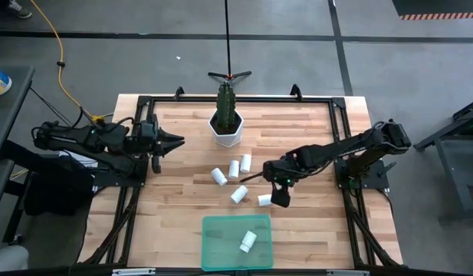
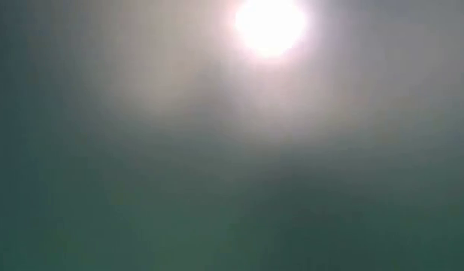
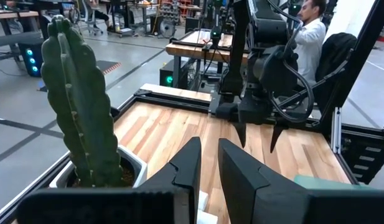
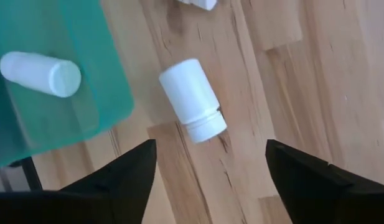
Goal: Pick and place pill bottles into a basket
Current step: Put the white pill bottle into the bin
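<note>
6 pill bottles (image 1: pixel 264 200) counted: 1 lies inside the basket (image 1: pixel 218 249), 5 on bare wood (1 only partly seen in the right wrist view, cut off at the frame edge). The right gripper (image 1: pixel 280 196) hovers just above the nearest lying bottle, fingers spread wide, nothing held, basket close beside it. Low view is pure glare, nothing readable. Left gripper (image 1: pixel 177 141) waits shut near the table's left edge, facing the cactus pot (image 1: pixel 226 132); open wood between.

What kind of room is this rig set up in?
Most likely a robotics lab or workshop: a bare concrete floor, other workbenches with equipment in the left wrist view, and a person at work behind the wooden table.
</note>
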`<state>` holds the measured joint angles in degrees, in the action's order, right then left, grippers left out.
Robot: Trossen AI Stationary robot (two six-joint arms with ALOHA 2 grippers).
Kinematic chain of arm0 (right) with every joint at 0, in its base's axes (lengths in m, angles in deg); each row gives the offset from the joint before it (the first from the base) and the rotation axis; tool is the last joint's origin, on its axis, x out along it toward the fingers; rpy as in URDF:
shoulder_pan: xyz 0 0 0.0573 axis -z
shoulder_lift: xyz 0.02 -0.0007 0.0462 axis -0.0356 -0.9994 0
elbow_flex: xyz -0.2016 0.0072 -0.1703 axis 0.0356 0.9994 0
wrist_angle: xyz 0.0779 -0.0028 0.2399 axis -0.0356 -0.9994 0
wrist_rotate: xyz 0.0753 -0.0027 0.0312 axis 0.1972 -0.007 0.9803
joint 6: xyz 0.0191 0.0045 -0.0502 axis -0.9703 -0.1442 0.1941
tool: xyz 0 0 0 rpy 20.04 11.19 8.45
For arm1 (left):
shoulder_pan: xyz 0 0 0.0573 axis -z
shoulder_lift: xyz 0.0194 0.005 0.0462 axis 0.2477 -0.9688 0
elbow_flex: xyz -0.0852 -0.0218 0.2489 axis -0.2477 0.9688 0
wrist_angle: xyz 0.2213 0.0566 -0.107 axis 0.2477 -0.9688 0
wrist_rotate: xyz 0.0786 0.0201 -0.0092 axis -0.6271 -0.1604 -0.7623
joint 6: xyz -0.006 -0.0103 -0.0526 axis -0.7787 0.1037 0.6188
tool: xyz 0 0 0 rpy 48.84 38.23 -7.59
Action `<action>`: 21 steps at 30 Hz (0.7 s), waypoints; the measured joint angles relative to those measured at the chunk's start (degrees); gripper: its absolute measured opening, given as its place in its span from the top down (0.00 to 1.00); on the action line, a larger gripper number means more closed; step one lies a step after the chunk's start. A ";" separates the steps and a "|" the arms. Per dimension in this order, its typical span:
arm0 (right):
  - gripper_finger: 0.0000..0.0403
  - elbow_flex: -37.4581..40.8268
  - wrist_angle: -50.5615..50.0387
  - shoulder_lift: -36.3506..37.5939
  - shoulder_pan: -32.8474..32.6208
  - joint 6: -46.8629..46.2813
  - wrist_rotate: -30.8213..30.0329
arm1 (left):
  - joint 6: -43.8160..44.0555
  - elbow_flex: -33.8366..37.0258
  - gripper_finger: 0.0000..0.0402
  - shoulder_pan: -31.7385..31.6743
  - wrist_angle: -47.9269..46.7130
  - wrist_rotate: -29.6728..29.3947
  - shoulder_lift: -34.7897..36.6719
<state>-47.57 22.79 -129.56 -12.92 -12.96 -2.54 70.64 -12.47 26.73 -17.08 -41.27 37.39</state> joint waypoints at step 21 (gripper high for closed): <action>0.25 -0.02 1.71 -10.10 -1.14 13.66 4.92 | 1.49 0.00 0.78 0.00 -0.41 0.00 0.00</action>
<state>-47.59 24.50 -139.66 -14.06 0.70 2.38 72.13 -12.48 26.73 -17.49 -41.27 37.39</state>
